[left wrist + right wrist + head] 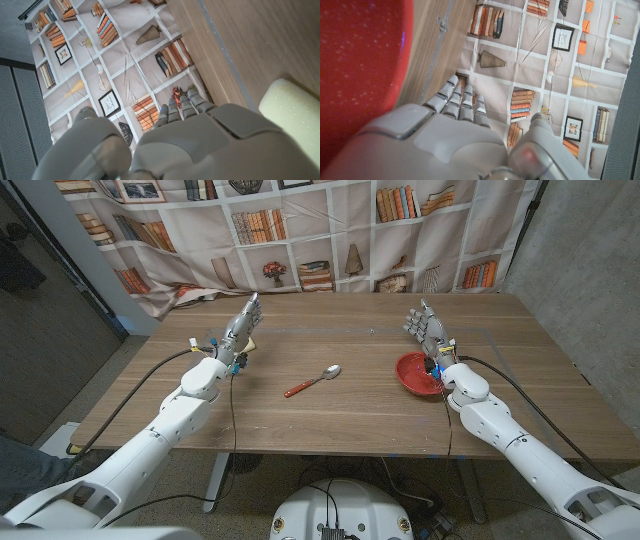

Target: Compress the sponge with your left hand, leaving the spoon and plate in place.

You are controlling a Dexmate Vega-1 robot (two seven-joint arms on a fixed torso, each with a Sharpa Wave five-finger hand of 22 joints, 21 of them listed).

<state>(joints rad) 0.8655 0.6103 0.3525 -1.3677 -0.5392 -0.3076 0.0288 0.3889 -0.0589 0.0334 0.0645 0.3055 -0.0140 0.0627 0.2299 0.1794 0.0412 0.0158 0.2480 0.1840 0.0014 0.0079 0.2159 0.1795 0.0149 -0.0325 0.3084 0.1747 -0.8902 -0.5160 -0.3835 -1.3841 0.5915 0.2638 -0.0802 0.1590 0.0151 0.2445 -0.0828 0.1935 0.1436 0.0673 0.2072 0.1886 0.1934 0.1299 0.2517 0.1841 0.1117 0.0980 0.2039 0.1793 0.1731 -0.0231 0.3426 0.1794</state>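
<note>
A pale yellow sponge (292, 112) lies on the wooden table beside my left hand (200, 145). In the head view my left hand (240, 326) is at the table's left, fingers apart and reaching toward the far edge, holding nothing; it covers most of the sponge. A spoon (313, 381) with a red handle lies at the table's middle. To the right sits a red plate (412, 373), seen close up as the plate (360, 65). My right hand (426, 328) is just behind the plate, fingers apart and empty.
A bookshelf-print backdrop (330, 230) hangs behind the table's far edge. Cables run along both arms. The table (330, 420) has bare wood in front of the spoon and between the two hands.
</note>
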